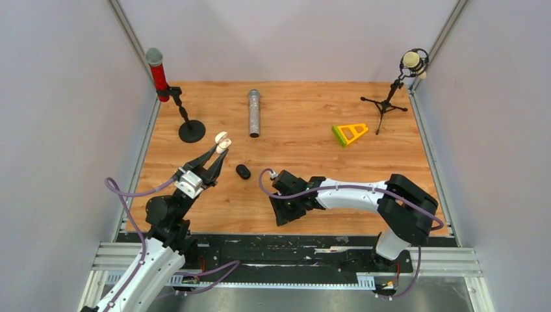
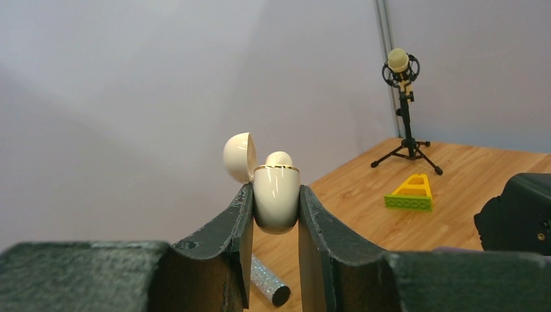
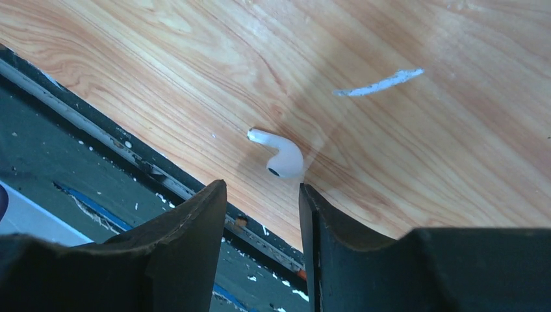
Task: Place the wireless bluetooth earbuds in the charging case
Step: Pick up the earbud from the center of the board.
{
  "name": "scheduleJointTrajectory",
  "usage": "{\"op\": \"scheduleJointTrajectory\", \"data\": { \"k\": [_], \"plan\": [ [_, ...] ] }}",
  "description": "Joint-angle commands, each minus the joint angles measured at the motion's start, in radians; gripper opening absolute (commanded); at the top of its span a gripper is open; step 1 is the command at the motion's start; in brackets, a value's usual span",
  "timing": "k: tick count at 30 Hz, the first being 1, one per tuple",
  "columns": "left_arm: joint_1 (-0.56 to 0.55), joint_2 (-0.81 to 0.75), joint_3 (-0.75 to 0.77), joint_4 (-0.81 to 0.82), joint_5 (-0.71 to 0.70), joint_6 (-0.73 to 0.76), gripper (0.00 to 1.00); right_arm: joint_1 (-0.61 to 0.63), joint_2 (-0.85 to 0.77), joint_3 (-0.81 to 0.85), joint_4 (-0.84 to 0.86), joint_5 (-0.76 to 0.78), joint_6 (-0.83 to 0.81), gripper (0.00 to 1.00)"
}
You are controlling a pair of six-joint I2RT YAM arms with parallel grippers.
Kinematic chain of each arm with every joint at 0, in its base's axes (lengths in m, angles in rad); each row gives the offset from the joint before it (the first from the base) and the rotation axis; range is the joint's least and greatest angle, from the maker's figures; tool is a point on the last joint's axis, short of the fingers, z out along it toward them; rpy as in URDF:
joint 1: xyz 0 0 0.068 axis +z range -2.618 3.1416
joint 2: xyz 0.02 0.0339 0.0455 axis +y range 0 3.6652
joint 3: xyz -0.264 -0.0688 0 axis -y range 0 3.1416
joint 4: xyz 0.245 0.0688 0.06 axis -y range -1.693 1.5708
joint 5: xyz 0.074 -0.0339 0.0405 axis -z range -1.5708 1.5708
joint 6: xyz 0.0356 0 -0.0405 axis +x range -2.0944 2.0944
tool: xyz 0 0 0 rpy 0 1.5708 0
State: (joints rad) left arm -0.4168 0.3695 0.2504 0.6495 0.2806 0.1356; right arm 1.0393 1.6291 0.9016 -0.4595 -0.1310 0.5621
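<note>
**Earbud loose at near edge, case held open in left gripper**

White short-stemmed plastic earbud (image 3: 281,156) lies on its side on the wooden table (image 1: 305,117), close to the near edge, a bit right of middle. Right gripper (image 3: 261,188) points down at it, jaws apart with nothing between them. The earbud is just beyond the fingertips, not touching. Thin white sliver (image 3: 380,82) lies on the wood further from the edge, apart from the earbud.

Cream glossy egg-shaped charging case (image 2: 276,205) is clamped by its lower body in the left gripper (image 2: 275,190). It is held upright off the table over the left side, hinged lid (image 2: 236,156) flipped open. Pale rounded piece (image 2: 279,158) shows above the case's gold rim; cannot tell if it's an earbud.

Small black oval object (image 1: 243,171) sits on the table between the two grippers, touching neither.

- Far left corner: red microphone on black round-base stand (image 1: 158,73).
- Far edge, middle: silver glitter microphone (image 1: 254,112) lying flat.
- Far right corner: cream microphone on black tripod (image 1: 410,63), with a yellow-and-green triangular block (image 1: 349,134) near it.
</note>
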Motion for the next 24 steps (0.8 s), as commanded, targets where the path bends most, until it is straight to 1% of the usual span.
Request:
{"op": "scheduleJointTrajectory", "data": {
  "k": [1, 4, 8, 12, 19, 22, 24],
  "plan": [
    [0.0, 0.0, 0.038, 0.011, 0.005, -0.005, 0.0, 0.011, 0.028, -0.016, 0.05, 0.13, 0.018, 0.47],
    [0.0, 0.0, 0.038, 0.01, 0.004, 0.0, 0.0, -0.012, 0.033, -0.02, 0.063, 0.112, -0.003, 0.45],
    [0.0, 0.002, 0.041, 0.01, 0.004, 0.005, 0.0, -0.012, 0.079, 0.006, 0.071, 0.08, -0.025, 0.34],
    [0.0, 0.002, 0.044, 0.003, 0.004, 0.013, 0.0, -0.02, 0.086, 0.015, 0.073, 0.081, -0.039, 0.26],
    [0.0, 0.006, 0.043, 0.008, 0.007, 0.01, 0.0, -0.04, 0.099, 0.039, 0.067, 0.07, -0.073, 0.21],
    [0.0, 0.008, 0.043, 0.01, 0.008, 0.013, 0.0, -0.044, 0.113, 0.056, 0.062, 0.069, -0.088, 0.15],
    [-0.001, 0.007, 0.044, 0.007, 0.01, 0.014, 0.0, -0.045, 0.109, 0.072, 0.051, 0.08, -0.096, 0.13]
  ]
}}
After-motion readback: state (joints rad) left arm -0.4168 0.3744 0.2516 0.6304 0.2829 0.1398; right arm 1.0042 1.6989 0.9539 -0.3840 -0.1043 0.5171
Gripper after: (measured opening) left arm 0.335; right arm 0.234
